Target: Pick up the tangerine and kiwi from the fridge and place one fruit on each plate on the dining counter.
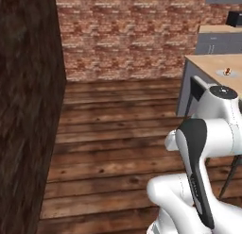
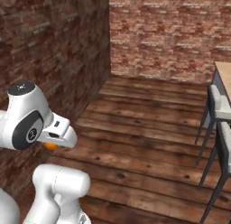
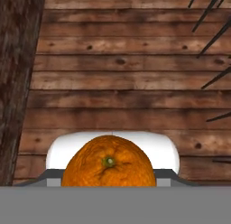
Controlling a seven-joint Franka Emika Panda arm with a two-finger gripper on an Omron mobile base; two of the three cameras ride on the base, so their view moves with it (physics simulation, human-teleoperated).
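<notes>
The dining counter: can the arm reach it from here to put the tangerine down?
Probably not yet. The dining counter lies well ahead across open floor, while the tool holds the tangerine near the base.

My arm (image 1: pixel 198 157) is folded in close above the base, elbow raised and forearm angled down. My gripper (image 2: pixel 53 144) sits low beside the wrist, jaws clamped on the tangerine (image 3: pixel 108 162), which fills the space between them in the hand view.
</notes>
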